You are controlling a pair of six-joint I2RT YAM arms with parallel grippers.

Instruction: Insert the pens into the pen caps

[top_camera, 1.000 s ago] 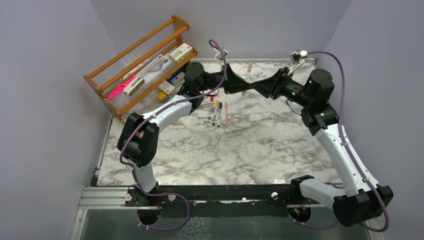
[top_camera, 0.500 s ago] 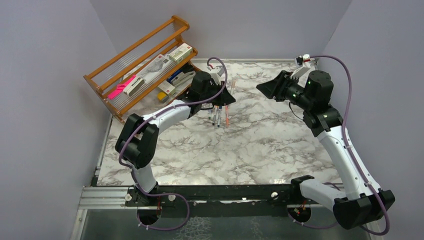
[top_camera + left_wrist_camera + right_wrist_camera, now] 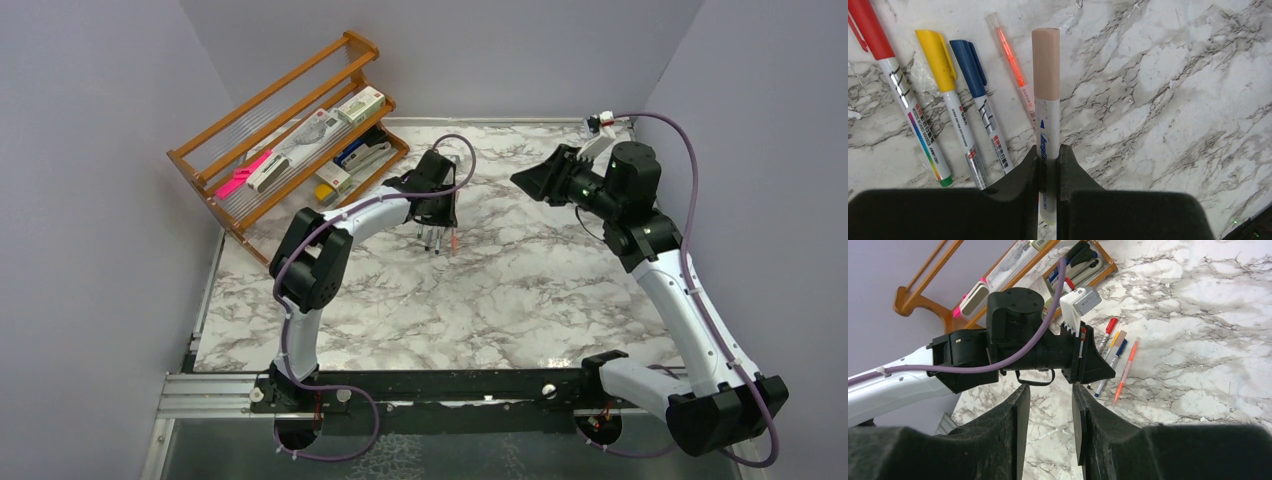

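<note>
Pink-capped pen [image 3: 1046,90] — pinched between the left fingers [image 3: 1020,175], long axis straight ahead, beside the capped pens [image 3: 964,115] — right fingers [image 3: 1008,440] spread, empty.

We are making out no full word anywhere. On the white barrel of the pink-capped pen [image 3: 1046,112] we are seeing a small blue triangle and slanted blue script, partly hidden between the fingers of the left gripper [image 3: 1049,152] and not legible. Just left of that pen, the orange pen [image 3: 1013,65] is carrying tiny print, too small to read. Further left of it, the blue-capped pen [image 3: 983,110] and the yellow-capped pen [image 3: 954,110] are each showing a red logo mark, black characters and black bars. Farthest left, the red-capped pen [image 3: 902,92] is showing black bars, a rainbow stripe and unreadable fine print.
</note>
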